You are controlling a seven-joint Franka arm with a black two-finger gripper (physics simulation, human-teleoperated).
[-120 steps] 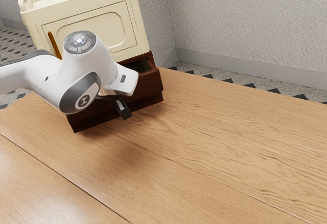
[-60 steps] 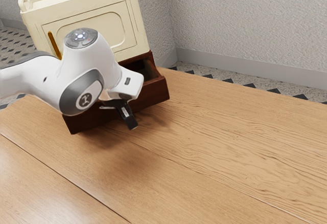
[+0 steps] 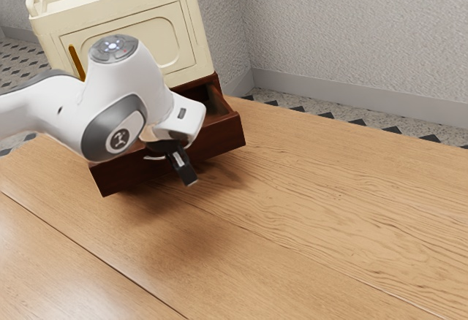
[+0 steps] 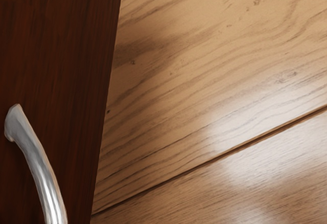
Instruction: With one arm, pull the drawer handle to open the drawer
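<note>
Taking the cream cabinet (image 3: 135, 33) as my landmark, I see that the drawer (image 3: 225, 136) has come farther out from beneath it over the last second, with a smaller gain in the latest half second. My gripper (image 3: 189, 178) has moved outward too, so I judge the pull is working and the task well along, though I'd draw a little more, smoothly, in case the handle slips free.

The drawer now sits partly open below the cabinet, its front jutting beyond it above the table (image 3: 314, 196). It is dark reddish-brown wood with fine grain; its handle (image 4: 42, 170) is a curved bar of shiny silver metal. I can't tell whether my gripper is spread, pressed together or pinching that handle.
</note>
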